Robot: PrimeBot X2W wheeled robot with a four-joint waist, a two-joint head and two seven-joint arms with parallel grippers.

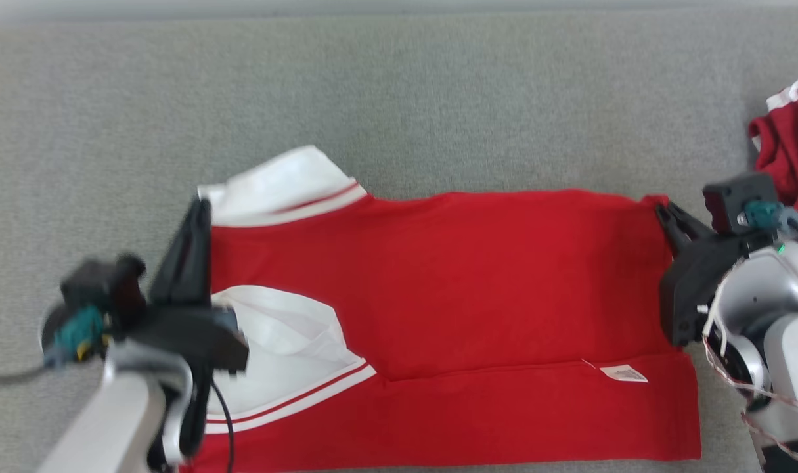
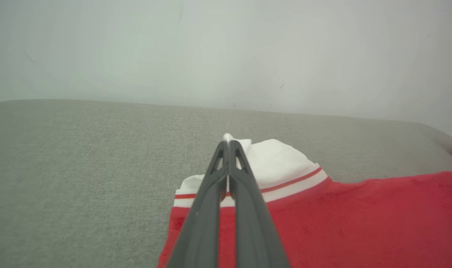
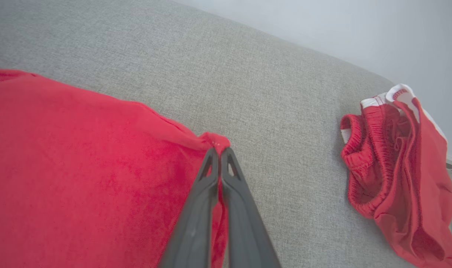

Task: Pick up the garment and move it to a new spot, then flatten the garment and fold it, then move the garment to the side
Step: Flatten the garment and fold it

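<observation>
Two grippers, both clamped on cloth! The red shirt (image 1: 471, 282) lies spread across the middle and lower part of the head view, on the grey fabric surface (image 1: 399, 98), with its lower strip doubled over along a crease running left to right.

At the left edge of the head view, the left gripper (image 1: 203, 205) has its fingers pressed tight together. In the left wrist view (image 2: 228, 143) a sliver of white cloth pokes out past the tips, so it is pinching the edge of the upper white sleeve (image 1: 287, 184). A second white sleeve (image 1: 280, 355) with red stripes sits lower left, just beside that arm's dark wrist.

Over on the right, the right gripper (image 1: 665, 209) bites the shirt's upper right corner. The right wrist view (image 3: 219, 150) shows that red corner bunched up and nipped between the closed tips, the shirt (image 3: 80, 167) sloping away to the left.

A small white label (image 1: 624, 373) shows at lower right on the shirt. Crumpled red shorts (image 1: 789, 151) sit at the upper right edge, apart from the shirt (image 3: 393, 171).
</observation>
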